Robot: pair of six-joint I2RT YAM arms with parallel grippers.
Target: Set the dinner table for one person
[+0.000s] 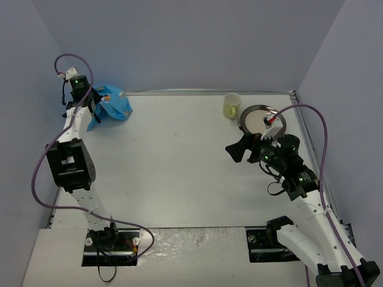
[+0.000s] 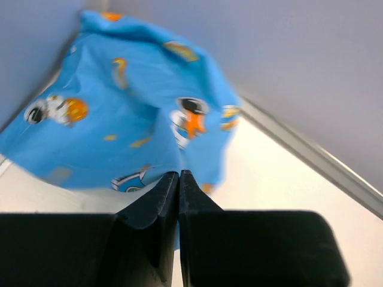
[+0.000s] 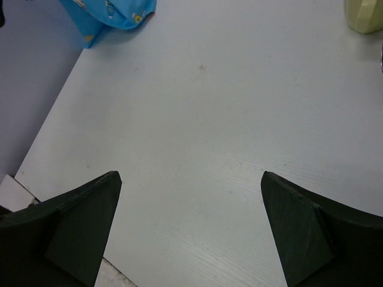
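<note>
Left hand [image 2: 179, 174] is over in the far left corner of the worktop [image 1: 179, 155], its two black fingers [image 2: 149, 203] pressed flat together. From where I stand it looks to have pinched the near edge of the blue placemat [image 2: 119, 107]: the cloth runs right down to the fingertips and a thin line of blue shows in the seam between them. The placemat, printed with little astronauts and orange planets, is bunched into a rumpled heap against the lavender wall [image 1: 179, 42] rather than lying flat.

On the other side, the right hand [image 3: 190, 174] hangs above bare white surface toward the right of the worktop, its jaws spread wide with nothing between them. Just behind it, near the far right corner, sits a round metal plate [image 1: 254, 116], partly covered from above by the arm's wrist. A pale yellow mug [image 1: 232, 105] stands upright just to the left of the plate, close to the metal rim along the back edge. The plate and mug are well apart from the placemat, with a wide stretch of the worktop between them.
</note>
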